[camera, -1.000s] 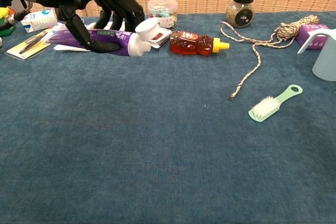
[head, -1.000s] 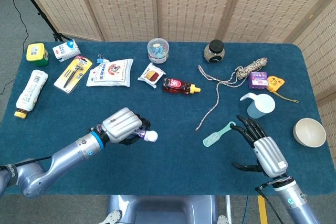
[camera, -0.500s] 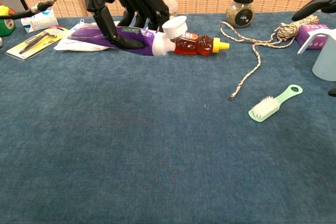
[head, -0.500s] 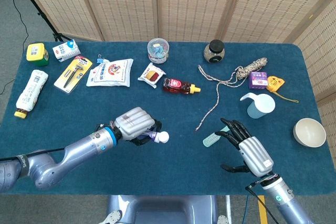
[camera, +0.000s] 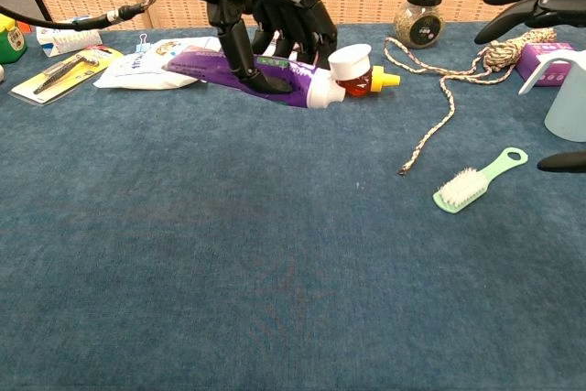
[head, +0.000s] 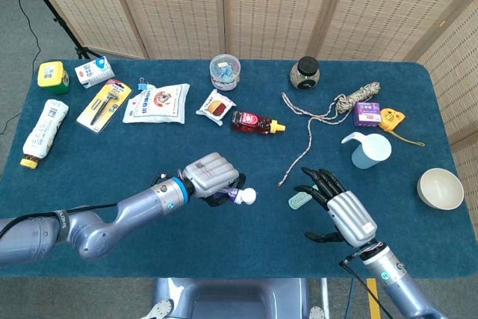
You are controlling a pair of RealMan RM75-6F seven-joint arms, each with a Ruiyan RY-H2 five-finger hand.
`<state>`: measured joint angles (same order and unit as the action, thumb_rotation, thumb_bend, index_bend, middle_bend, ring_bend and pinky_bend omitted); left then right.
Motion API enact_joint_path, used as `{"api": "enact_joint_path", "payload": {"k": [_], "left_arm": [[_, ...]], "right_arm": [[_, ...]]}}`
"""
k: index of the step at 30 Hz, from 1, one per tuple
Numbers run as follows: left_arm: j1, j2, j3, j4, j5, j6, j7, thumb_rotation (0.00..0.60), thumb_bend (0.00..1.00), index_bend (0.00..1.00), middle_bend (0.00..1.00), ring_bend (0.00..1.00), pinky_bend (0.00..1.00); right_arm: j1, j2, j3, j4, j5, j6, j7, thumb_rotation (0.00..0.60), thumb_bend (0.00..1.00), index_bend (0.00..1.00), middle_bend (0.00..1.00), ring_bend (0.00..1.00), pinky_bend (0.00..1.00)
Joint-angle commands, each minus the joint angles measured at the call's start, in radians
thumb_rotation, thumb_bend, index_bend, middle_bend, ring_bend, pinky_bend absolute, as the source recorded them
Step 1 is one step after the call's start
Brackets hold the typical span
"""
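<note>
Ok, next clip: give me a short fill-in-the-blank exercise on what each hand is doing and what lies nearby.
1. The left hand holds a purple tube with a ____ cap.
2. The right hand holds nothing; its fingers are ____.
3. Under the right hand's fingertips lies a green ____.
4. The light blue pitcher stands on the ____ tablecloth.

Missing words: white; apart; brush; blue

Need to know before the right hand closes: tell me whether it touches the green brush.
Apart. The chest view shows the brush lying alone on the cloth, with the right hand spread above it and clear cloth between.
</note>
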<state>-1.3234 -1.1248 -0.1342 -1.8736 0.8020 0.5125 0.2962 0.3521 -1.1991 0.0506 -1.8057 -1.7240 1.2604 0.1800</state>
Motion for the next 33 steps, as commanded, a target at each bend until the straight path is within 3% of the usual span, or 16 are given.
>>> {"api": "enact_joint_path", "payload": {"k": [1, 14, 33], "left_arm": [[-0.026, -0.01, 0.014, 0.006, -0.027, 0.01, 0.013, 0.6, 1.0, 0.62, 0.52, 0.48, 0.55], [-0.109, -0.038, 0.05, 0.034, -0.116, 0.034, 0.035, 0.6, 1.0, 0.62, 0.52, 0.48, 0.55], [-0.22, -0.095, 0.104, 0.059, -0.22, 0.054, 0.058, 0.6, 1.0, 0.62, 0.52, 0.48, 0.55]], "right_arm": [[0.004, -0.003, -0.005, -0.001, 0.0, -0.003, -0.011, 0.6, 0.0, 0.21, 0.0, 0.0, 0.0], [0.011, -0.02, -0.024, -0.001, 0.012, -0.009, -0.048, 0.6, 0.0, 0.25, 0.0, 0.0, 0.0], [0.039, -0.031, -0.016, -0.036, 0.037, -0.02, -0.09, 0.6, 0.0, 0.17, 0.0, 0.0, 0.0]]}}
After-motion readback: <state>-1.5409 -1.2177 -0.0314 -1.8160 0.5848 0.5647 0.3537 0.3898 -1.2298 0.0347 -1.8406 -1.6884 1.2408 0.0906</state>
